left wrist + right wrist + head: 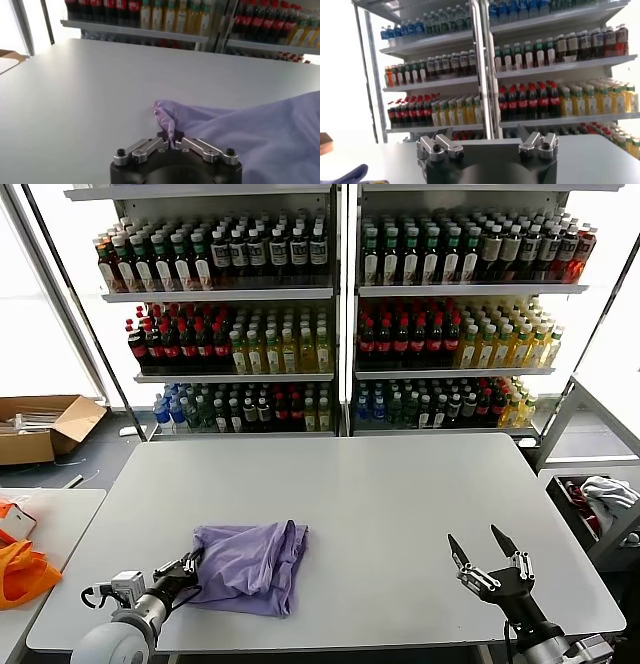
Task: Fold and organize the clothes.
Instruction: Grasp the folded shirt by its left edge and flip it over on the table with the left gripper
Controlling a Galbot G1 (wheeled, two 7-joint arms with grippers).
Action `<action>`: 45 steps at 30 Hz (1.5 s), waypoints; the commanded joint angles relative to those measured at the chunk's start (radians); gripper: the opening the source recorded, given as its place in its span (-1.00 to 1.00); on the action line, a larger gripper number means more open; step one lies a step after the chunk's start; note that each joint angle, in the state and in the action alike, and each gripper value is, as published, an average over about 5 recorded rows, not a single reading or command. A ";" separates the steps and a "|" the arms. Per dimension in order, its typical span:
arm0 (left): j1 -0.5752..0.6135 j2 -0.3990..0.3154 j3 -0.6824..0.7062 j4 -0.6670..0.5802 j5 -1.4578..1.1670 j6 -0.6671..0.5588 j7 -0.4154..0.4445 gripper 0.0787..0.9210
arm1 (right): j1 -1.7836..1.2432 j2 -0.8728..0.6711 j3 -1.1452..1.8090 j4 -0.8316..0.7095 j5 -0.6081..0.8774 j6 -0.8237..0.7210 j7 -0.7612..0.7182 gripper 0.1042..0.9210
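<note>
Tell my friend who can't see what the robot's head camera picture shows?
The left gripper pinches the edge of a crumpled lavender T-shirt on a white table. The right gripper waits open nearby.

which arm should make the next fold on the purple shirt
Left, probably. The left gripper is already shut on a pinch of the T-shirt at its near left edge, while the right gripper hangs open, well apart to the shirt's right.

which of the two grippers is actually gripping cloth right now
The left gripper: its fingers are pinched shut on a corner of the lavender T-shirt. The right gripper hangs open above the bare table.
</note>
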 commanded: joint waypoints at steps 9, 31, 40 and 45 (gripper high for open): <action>0.110 0.093 -0.464 -0.091 -0.248 0.046 -0.021 -0.91 | 0.001 -0.017 0.012 -0.009 0.015 0.006 -0.001 0.76; 0.148 0.296 -0.467 -0.251 -0.244 0.079 -0.214 -0.91 | -0.010 0.004 -0.008 -0.030 -0.007 0.036 -0.005 0.76; -0.052 0.038 0.183 -0.312 -0.236 0.079 -0.424 -0.91 | -0.035 0.023 -0.007 -0.003 -0.033 0.021 -0.003 0.76; -0.222 -0.100 0.425 -0.165 -0.242 0.078 -0.497 -0.91 | -0.051 0.029 -0.011 0.017 -0.049 0.004 0.000 0.76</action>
